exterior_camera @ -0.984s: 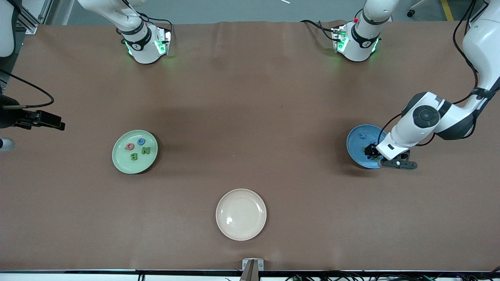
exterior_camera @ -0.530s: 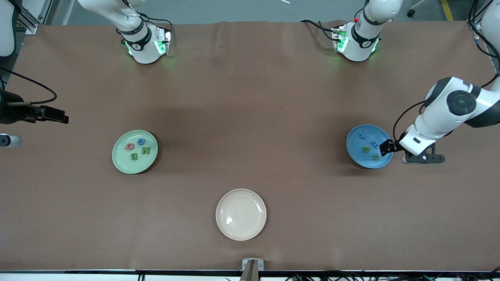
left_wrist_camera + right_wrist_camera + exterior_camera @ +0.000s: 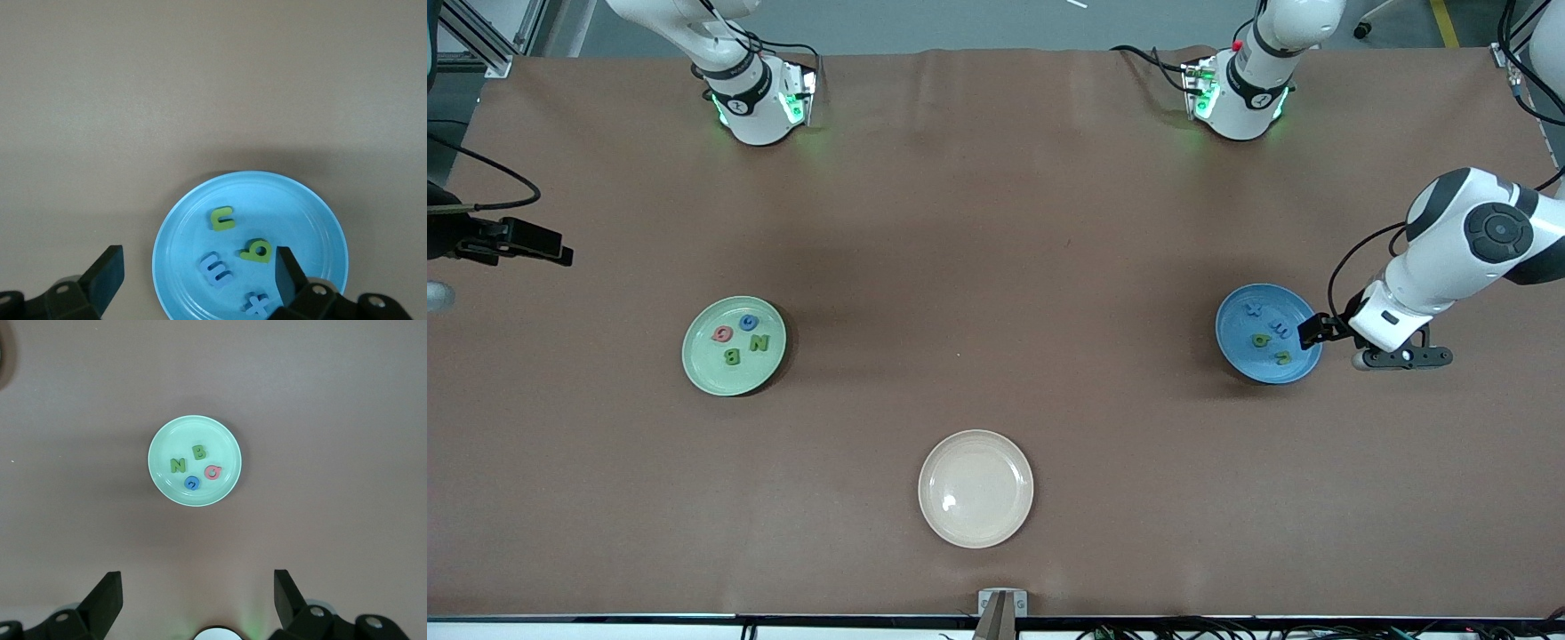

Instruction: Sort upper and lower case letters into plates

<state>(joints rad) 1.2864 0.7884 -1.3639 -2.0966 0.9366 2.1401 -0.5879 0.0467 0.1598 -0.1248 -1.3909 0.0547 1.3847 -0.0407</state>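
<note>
I see the left gripper (image 3: 197, 280) spread wide and empty, hanging over the table just beside the blue plate (image 3: 1232, 342) at the left arm's end; nothing sits between its fingers (image 3: 107, 273). The right gripper (image 3: 197, 600) is also wide apart and holds nothing — it waits high over the right arm's end of the table, looking down on the green plate (image 3: 160, 447).

In the blue plate lie four small letters: a green n (image 3: 222, 218), a green b (image 3: 257, 251), a blue m (image 3: 216, 269) and a blue x (image 3: 257, 305). In the green plate lie the capitals — green N (image 3: 177, 465), green B (image 3: 199, 451), red Q (image 3: 213, 472), blue G (image 3: 192, 483).

A cream plate (image 3: 975, 488) sits nearer the front camera, between the two, well apart from both.
</note>
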